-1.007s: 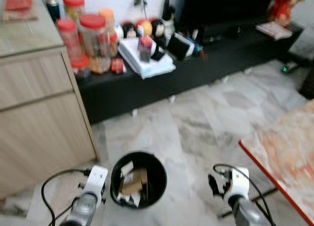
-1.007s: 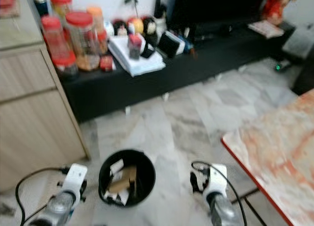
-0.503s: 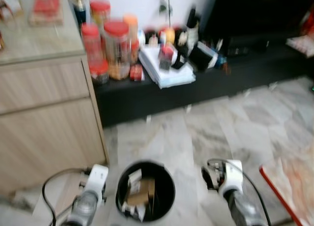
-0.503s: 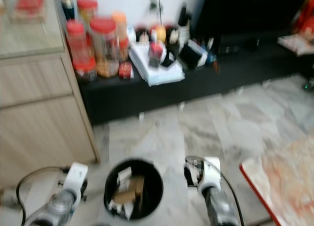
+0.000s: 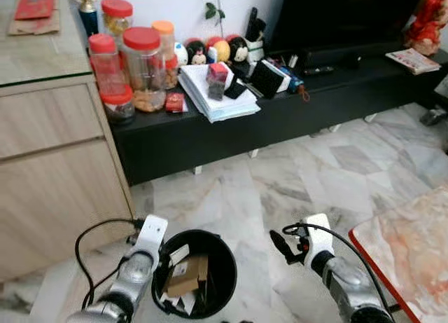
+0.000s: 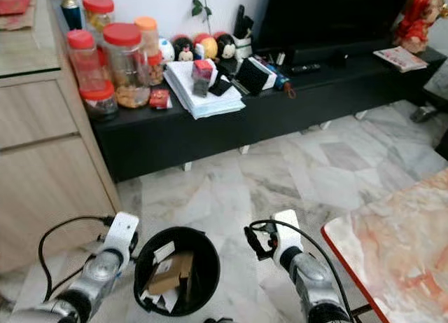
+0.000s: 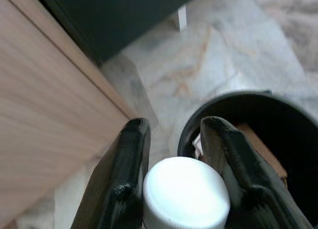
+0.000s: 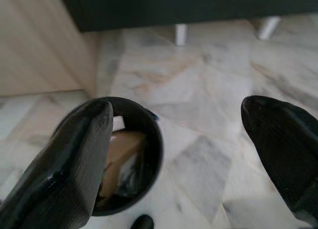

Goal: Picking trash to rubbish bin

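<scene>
On the marble floor just ahead of me stands the black bin, round and open-topped, near the front corner of the wooden cabinet. Inside it: a brown cardboard piece and some white scraps.

My left hand hangs at the bin's rim on the cabinet side. Fingers are clamped on a white bottle cap; both black fingers press against its sides. The cap sits over the floor right beside the rim of the bin, partly overlapping it in the left wrist view. I cannot tell what lies below the cap.

My right hand is low over the floor on the other side of the bin, near it but apart. Fingers are spread wide with nothing between them.

Behind the bin, along the wall, a low black shelf carries red-lidded jars at its cabinet end, then a stack of white papers with a small red-topped box on it, and a few round toy figures at the back edge. A booklet lies at the far end of the shelf.

A red-edged counter with an orange-mottled top shows its corner beside my right arm.
</scene>
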Robot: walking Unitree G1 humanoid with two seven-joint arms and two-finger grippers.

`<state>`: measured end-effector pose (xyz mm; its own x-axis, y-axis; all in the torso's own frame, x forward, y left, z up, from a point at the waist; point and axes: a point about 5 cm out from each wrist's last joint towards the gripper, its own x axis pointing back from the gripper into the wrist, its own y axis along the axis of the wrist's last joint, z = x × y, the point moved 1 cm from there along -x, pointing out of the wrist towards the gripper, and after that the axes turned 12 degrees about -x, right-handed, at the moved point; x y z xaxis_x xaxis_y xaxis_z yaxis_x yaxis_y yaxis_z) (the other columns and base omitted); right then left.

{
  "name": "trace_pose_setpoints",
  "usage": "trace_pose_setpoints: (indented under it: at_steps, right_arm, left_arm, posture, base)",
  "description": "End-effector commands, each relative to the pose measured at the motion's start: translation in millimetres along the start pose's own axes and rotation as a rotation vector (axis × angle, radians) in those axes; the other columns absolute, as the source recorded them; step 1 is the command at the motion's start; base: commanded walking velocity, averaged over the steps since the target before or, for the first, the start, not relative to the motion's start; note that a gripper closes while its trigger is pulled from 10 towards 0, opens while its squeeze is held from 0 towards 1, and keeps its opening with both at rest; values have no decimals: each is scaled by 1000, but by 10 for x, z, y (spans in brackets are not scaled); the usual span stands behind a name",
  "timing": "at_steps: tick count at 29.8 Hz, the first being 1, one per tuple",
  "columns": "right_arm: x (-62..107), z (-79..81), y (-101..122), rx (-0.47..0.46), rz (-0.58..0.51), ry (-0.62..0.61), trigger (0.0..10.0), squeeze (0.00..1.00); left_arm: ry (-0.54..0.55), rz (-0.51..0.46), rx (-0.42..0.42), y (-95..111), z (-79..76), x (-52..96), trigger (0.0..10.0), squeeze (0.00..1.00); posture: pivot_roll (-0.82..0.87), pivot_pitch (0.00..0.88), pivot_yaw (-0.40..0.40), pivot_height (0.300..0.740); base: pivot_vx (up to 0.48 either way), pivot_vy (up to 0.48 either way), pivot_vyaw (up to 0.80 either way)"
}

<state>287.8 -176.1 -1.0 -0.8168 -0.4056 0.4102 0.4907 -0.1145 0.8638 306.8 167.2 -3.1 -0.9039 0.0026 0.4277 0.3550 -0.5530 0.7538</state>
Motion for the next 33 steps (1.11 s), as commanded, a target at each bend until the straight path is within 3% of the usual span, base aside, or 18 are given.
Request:
trace_pose_setpoints:
  at_steps: [1, 3, 5, 6, 15, 26, 33]
  right_arm:
    - [19, -4, 70, 19, -11, 17, 10000, 0]
    - [-1, 81, 213, 35, -42, 72, 10000, 0]
    - [-7, 117, 238, 32, -41, 94, 10000, 0]
    - [-7, 212, 277, 45, -31, 152, 10000, 0]
    - [103, 419, 346, 48, -10, 236, 10000, 0]
    - [249, 527, 388, 49, 28, 256, 10000, 0]
    - [290, 562, 404, 43, 45, 257, 10000, 0]
  left_arm:
    - [6, -49, -5, 146, -12, -37, 10000, 0]
    - [16, -115, -14, 353, 6, -86, 10000, 0]
    - [14, -132, -17, 404, -4, -94, 10000, 0]
    - [3, -170, -22, 515, -38, -108, 10000, 0]
    - [-41, -320, -58, 919, -165, -126, 10000, 0]
    - [-110, -411, -27, 1154, -253, -112, 10000, 0]
    - [-196, -453, -19, 1234, -393, -76, 10000, 0]
  posture:
    - [57, 155, -173, 740]
    - [44, 158, -176, 740]
    - [36, 158, -178, 740]
    - [23, 160, -182, 740]
    - [-5, 174, -198, 740]
    - [-31, 192, -208, 740]
    - [-38, 198, -215, 740]
  base:
    - [0, 0, 0]
    - [0, 0, 0]
    - [0, 0, 0]
    - [0, 0, 0]
    - [0, 0, 0]
    - [0, 0, 0]
    - [0, 0, 0]
